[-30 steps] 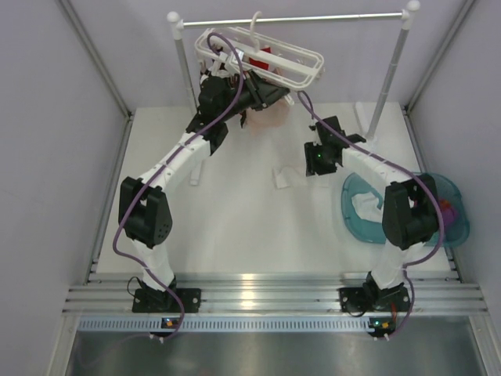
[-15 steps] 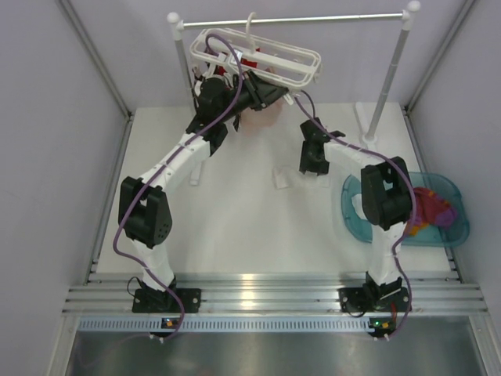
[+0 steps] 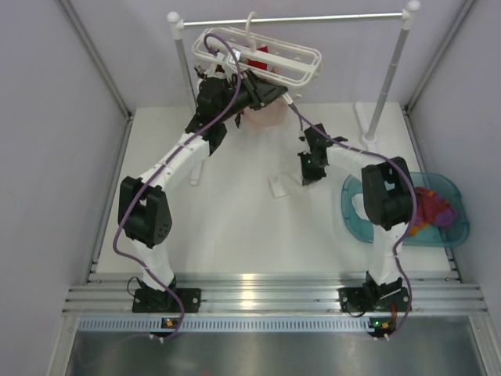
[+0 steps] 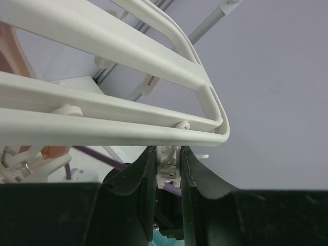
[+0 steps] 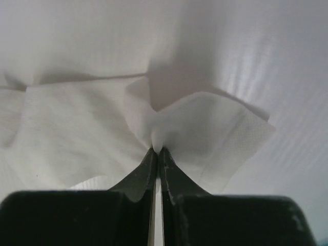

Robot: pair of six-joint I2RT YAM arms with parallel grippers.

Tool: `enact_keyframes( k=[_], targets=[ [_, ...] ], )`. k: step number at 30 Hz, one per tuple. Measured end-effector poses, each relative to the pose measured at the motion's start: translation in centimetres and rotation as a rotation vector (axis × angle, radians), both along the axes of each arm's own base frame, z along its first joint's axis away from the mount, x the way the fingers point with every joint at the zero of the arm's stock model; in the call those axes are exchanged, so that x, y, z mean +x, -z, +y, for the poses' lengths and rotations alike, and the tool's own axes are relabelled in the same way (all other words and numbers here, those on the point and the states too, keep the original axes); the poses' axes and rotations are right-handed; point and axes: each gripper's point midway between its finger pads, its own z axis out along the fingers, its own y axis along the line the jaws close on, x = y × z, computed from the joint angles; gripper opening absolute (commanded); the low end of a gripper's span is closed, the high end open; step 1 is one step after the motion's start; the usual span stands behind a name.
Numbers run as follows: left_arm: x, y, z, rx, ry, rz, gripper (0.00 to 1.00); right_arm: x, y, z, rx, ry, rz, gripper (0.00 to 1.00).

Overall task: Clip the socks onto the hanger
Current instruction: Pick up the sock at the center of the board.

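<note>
The jaws of the right gripper [image 5: 156, 154] are clenched on a raised fold of a white sock [image 5: 205, 128], the fingertips meeting with only the fabric between them; in the wrist view the cloth fans out to both sides of the pinch, and its long axis cannot be told from the crumple. From above, this sock [image 3: 279, 186] lies near the middle of the white table [image 3: 227, 235], just left of the right gripper [image 3: 311, 166], with bare tabletop towards the near edge and the left wall. A teal bin [image 3: 458, 223] sits at the table's right edge, close beside the right arm, holding a magenta sock [image 3: 432, 207] and another white one. Further back, the jaws of the left gripper [image 4: 168, 164] are closed on a small white clip [image 4: 168, 171] hanging under the hanger [image 4: 128, 128], one finger touching each side of it. From above, the left gripper [image 3: 270, 94] reaches under the hanger [image 3: 307, 74], whose long axis runs left to right, roughly along the silver rail [image 3: 329, 16] that its hook goes over. A red sock [image 3: 258, 61] shows through the slats and a pale pink sock [image 3: 262, 117] hangs below. The rail's posts [image 3: 389, 78] stand near the back corners, well in from the side walls.
</note>
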Motion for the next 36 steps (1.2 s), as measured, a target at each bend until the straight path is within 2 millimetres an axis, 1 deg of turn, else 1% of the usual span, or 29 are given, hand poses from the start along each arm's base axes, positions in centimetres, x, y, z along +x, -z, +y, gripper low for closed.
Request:
enact_keyframes(
  k=[3, 5, 6, 8, 10, 12, 14, 15, 17, 18, 19, 20, 22, 23, 25, 27, 28, 29, 30, 32, 34, 36],
  targets=[
    [0.0, 0.0, 0.0, 0.000, 0.000, 0.000, 0.01, -1.4, -0.1, 1.4, 0.022, -0.260, 0.000, 0.00],
    [0.0, 0.0, 0.0, 0.000, -0.001, 0.000, 0.01, -3.1, -0.4, 2.5, 0.022, -0.474, -0.009, 0.00],
    [0.0, 0.0, 0.0, 0.000, 0.000, 0.000, 0.01, -4.1, -0.7, 3.1, 0.017, -0.621, -0.032, 0.00],
    [0.0, 0.0, 0.0, 0.000, 0.000, 0.000, 0.01, -6.7, -1.6, 3.8, 0.001, -0.909, -0.083, 0.00],
    [0.0, 0.0, 0.0, 0.000, 0.000, 0.000, 0.01, -9.2, -3.0, 4.1, -0.020, -1.176, -0.140, 0.00],
    [0.0, 0.0, 0.0, 0.000, 0.002, 0.000, 0.01, -10.8, -4.5, 4.3, -0.055, -1.438, -0.219, 0.00],
    [-0.1, 0.0, 0.0, 0.000, 0.004, 0.000, 0.00, -11.5, -5.5, 4.3, -0.094, -1.630, -0.299, 0.06],
    [-0.1, 0.0, 0.0, 0.000, 0.004, 0.000, 0.01, -11.6, -5.7, 4.2, -0.116, -1.709, -0.331, 0.16],
    [-0.1, 0.0, 0.0, 0.000, 0.005, 0.000, 0.01, -11.8, -5.7, 4.0, -0.151, -1.819, -0.362, 0.31],
    [-0.1, 0.0, 0.0, 0.000, 0.007, 0.000, 0.01, -11.7, -5.5, 3.8, -0.167, -1.860, -0.372, 0.48],
    [-0.1, 0.0, 0.0, 0.001, 0.007, 0.000, 0.01, -11.7, -5.3, 3.7, -0.178, -1.880, -0.376, 0.59],
    [-0.1, 0.0, 0.0, 0.001, 0.007, 0.001, 0.01, -11.6, -5.2, 3.6, -0.190, -1.900, -0.381, 0.64],
    [-0.1, 0.0, 0.0, 0.001, 0.008, 0.000, 0.01, -11.5, -5.1, 3.5, -0.208, -1.902, -0.395, 0.68],
    [-0.1, 0.0, 0.0, 0.001, 0.009, 0.000, 0.01, -11.4, -5.1, 3.5, -0.213, -1.873, -0.401, 0.67],
    [-0.2, 0.0, -0.1, 0.001, 0.012, 0.000, 0.01, -11.2, -5.5, 3.6, -0.214, -1.794, -0.412, 0.58],
    [-0.2, 0.0, 0.0, 0.001, 0.013, 0.000, 0.01, -10.5, -6.5, 3.9, -0.202, -1.634, -0.422, 0.44],
    [-0.2, 0.0, 0.0, 0.001, 0.013, 0.001, 0.01, -10.0, -7.1, 4.1, -0.193, -1.541, -0.431, 0.39],
    [-0.2, 0.0, 0.0, 0.000, 0.013, 0.001, 0.01, -9.8, -7.6, 4.1, -0.176, -1.423, -0.419, 0.39],
    [-0.1, 0.0, 0.0, 0.000, 0.013, 0.001, 0.01, -9.5, -8.0, 4.2, -0.160, -1.313, -0.408, 0.41],
    [-0.1, 0.0, 0.1, -0.001, 0.012, 0.000, 0.01, -9.0, -8.5, 4.2, -0.122, -1.083, -0.379, 0.41],
    [-0.1, -0.1, 0.1, -0.003, 0.011, 0.002, 0.01, -8.7, -8.4, 4.1, -0.082, -0.851, -0.341, 0.44],
    [-0.1, -0.1, 0.1, -0.004, 0.011, 0.003, 0.01, -9.1, -7.5, 3.7, -0.052, -0.675, -0.294, 0.45]
  ],
)
